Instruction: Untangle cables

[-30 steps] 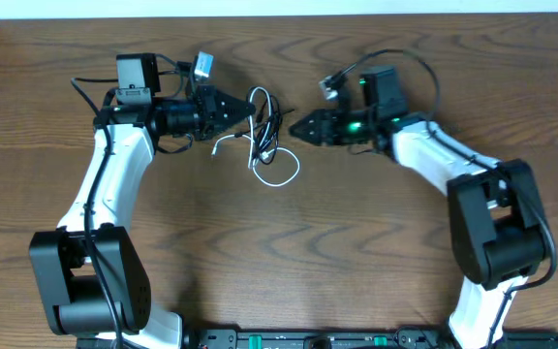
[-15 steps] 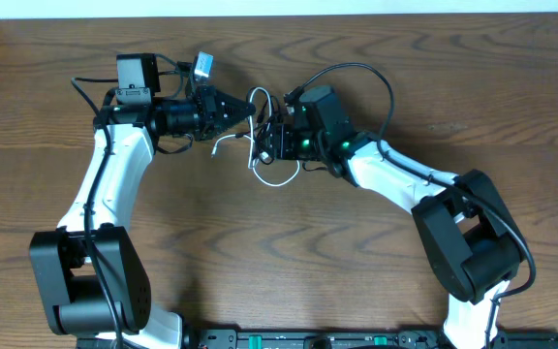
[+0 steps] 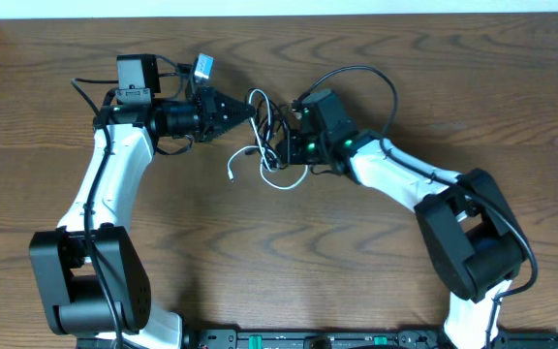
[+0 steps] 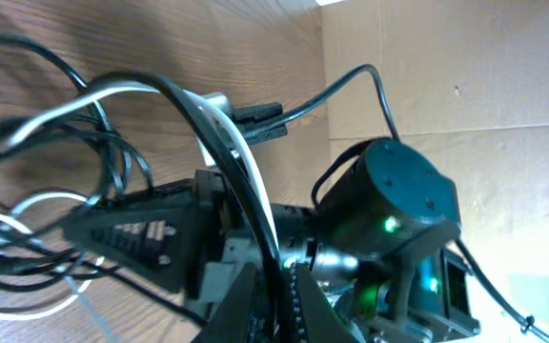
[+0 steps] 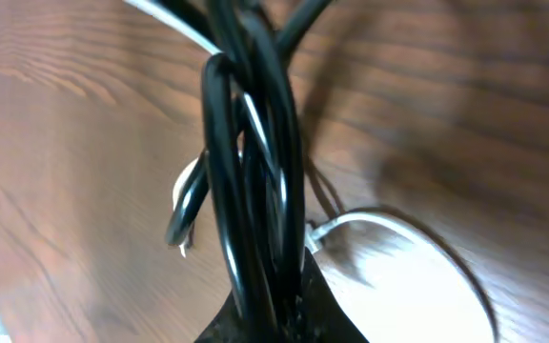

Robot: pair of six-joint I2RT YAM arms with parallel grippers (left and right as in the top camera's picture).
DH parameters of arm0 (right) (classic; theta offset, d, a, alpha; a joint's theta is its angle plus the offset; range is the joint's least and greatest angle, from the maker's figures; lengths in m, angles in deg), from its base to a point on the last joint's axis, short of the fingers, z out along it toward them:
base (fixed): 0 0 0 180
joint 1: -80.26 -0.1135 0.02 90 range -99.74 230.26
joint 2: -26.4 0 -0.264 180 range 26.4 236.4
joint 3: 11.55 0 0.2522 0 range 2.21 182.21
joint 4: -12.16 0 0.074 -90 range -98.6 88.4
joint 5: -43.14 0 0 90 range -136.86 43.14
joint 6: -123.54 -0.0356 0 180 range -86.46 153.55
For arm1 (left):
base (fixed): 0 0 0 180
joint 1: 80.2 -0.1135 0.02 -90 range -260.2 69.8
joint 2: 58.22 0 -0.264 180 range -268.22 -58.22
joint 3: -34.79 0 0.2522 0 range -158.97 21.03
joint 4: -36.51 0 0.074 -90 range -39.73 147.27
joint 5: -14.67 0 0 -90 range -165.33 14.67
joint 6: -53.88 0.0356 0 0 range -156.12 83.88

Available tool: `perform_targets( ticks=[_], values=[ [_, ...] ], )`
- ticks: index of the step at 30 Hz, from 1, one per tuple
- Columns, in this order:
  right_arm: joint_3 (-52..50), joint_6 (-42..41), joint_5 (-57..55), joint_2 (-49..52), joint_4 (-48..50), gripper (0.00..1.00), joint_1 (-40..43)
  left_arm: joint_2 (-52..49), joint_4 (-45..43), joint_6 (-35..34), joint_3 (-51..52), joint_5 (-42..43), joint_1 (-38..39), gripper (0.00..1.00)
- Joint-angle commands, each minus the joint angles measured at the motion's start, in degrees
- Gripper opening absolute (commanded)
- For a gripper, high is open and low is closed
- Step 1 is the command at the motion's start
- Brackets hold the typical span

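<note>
On the table (image 3: 289, 262): brown wood carrying two arms and one knot of cord at its far middle.
Left arm (image 3: 114, 165): comes in from the left side and points rightward at the knot.
Right arm (image 3: 395, 179): comes in from the right side and points leftward at the same knot.
Left tool (image 3: 250, 110): fingers together, clamped on strands at the knot's far-left edge; its wrist view shows black and white cords running into the closed tips.
Right tool (image 3: 284, 145): pressed shut on a bunch of black cords, which stand pinched at its tips in its wrist view.
Cables (image 3: 267, 131): gathered between the two tools and touched by both, so neither arm is nearer.
Deciding relation: the left grip sits well above the right one, farther back and to the left. The tangle's axis runs on that diagonal, so a parting pull would likely follow it outward.
White loop (image 3: 284, 182): slack on the table, on the near side of the right tool.
Loose plug end (image 3: 232, 176): lies free, near-left of the knot, held by neither tool.
</note>
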Motion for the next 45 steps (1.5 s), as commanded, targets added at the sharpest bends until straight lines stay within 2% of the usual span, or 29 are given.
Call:
perform_targets(
  ticks=[1,8,13,22,28,30,33,35,38,40,44,45],
  values=[
    [0.07,7.82,2.8,-5.05,-6.45,0.01,4.94,0.74,1.29,1.77,-0.79,-3.76,-0.63,0.08],
    [0.04,15.23,-1.64,-12.66,-23.34,0.01,15.26,0.74,7.61,7.58,-0.79,-14.4,-2.54,0.07],
    [0.04,17.57,-8.74,-12.74,-30.67,0.01,20.81,0.74,12.9,11.32,-0.79,-21.4,-4.24,0.08],
    [0.04,17.14,-26.08,-12.72,-36.0,0.01,22.14,0.74,18.84,12.02,-0.79,-43.32,-4.61,0.07],
    [0.04,16.15,-32.59,-12.72,-38.32,0.01,23.04,0.72,20.5,12.0,-0.79,-51.19,-4.61,0.07],
    [0.04,17.09,-29.49,-12.72,-37.83,0.01,23.12,0.72,20.44,11.98,-0.79,-51.19,-4.59,0.07],
    [0.04,24.94,-16.72,-12.74,-35.3,0.01,22.58,0.72,20.2,12.04,-0.79,-48.57,-4.2,0.08],
    [0.07,28.48,-9.09,-12.85,-33.77,0.01,21.79,0.74,19.76,15.08,-0.79,-42.86,-3.69,0.07],
    [0.22,32.94,3.1,-13.22,-31.34,0.01,20.2,0.74,18.93,21.94,-0.81,-29.86,-2.45,0.07],
    [0.66,34.1,9.11,-13.55,-30.42,0.05,19.19,0.74,18.53,24.41,-0.81,-23.41,-1.79,0.08],
    [2.03,33.99,11.02,-13.86,-30.91,0.4,18.21,0.74,17.59,25.07,-0.81,-16.24,-0.24,0.14],
    [2.14,33.99,11.47,-13.94,-31.08,0.45,18.16,0.72,17.4,25.07,-0.81,-15.61,0.22,0.15]
  ],
)
